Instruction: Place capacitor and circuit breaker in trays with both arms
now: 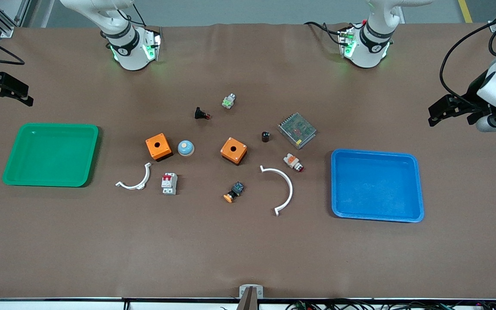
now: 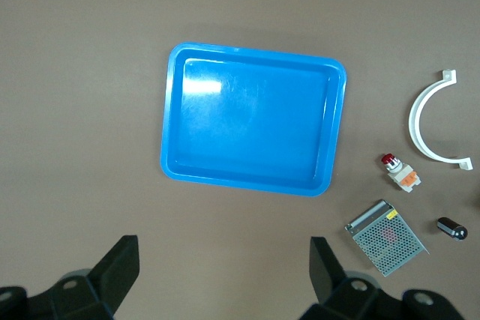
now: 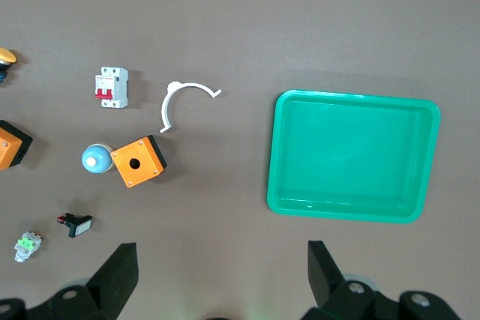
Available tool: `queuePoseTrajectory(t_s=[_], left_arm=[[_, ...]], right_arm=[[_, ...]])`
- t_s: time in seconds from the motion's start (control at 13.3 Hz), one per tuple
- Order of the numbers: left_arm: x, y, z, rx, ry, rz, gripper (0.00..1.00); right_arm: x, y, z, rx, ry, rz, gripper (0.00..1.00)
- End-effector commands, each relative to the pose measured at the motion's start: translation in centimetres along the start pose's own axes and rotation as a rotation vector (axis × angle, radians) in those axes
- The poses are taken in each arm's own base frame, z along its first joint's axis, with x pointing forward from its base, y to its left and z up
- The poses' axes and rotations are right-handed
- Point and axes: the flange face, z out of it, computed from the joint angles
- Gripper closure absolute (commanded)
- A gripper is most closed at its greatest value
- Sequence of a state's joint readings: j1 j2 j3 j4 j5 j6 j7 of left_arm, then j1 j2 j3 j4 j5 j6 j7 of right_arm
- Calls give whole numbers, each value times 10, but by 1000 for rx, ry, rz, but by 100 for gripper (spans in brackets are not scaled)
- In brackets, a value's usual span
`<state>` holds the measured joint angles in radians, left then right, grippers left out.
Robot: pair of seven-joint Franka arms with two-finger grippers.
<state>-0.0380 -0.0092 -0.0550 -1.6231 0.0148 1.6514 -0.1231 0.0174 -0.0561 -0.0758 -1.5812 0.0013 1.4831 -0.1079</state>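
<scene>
The capacitor [image 1: 265, 137] [image 2: 452, 228], a tiny black cylinder, stands on the brown table beside a metal mesh box [image 1: 297, 130]. The circuit breaker [image 1: 169, 184] [image 3: 111, 88], white-grey with red levers, lies nearer the front camera than an orange box [image 1: 158, 147]. My left gripper [image 1: 435, 114] [image 2: 225, 267] hangs open and holds nothing, over the table's left arm end, apart from the blue tray [image 1: 377, 185] [image 2: 251, 125]. My right gripper [image 1: 26, 97] [image 3: 223, 267] hangs open with nothing in it over the right arm's end, by the green tray [image 1: 52, 154] [image 3: 352, 155].
Loose parts lie between the trays: a second orange box [image 1: 233, 150], a blue-white dome [image 1: 185, 148], a black part with a red tip [image 1: 201, 113], a green-white part [image 1: 228, 101], a white-orange push button [image 1: 293, 162], a yellow-capped button [image 1: 234, 192] and two white arcs [image 1: 135, 180] [image 1: 283, 189].
</scene>
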Motion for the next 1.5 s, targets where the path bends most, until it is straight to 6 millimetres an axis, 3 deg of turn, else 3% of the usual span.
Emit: queuePoseTrajectory(t_s=[0.0, 0.3, 0.38, 0.75, 1.12, 1.35, 1.43], left_arm=[[2, 0, -6, -3, -1, 20, 0], [4, 10, -1, -30, -13, 10, 0], [4, 28, 5, -42, -27, 13, 0], [-6, 170, 80, -4, -146, -43, 0], [-44, 296, 159, 30, -209, -55, 0], [-64, 362, 201, 5, -167, -158, 0], [-69, 380, 215, -15, -148, -192, 0]], right_arm=[[-9, -1, -3, 17, 6, 2, 0], [-9, 0, -3, 17, 6, 2, 0], [-8, 0, -3, 16, 4, 2, 0], [-9, 1, -4, 15, -2, 5, 0], [-9, 2, -9, 3, 7, 2, 0], [-8, 2, -20, 0, 33, 6, 0], [-4, 4, -15, 0, 25, 5, 0]])
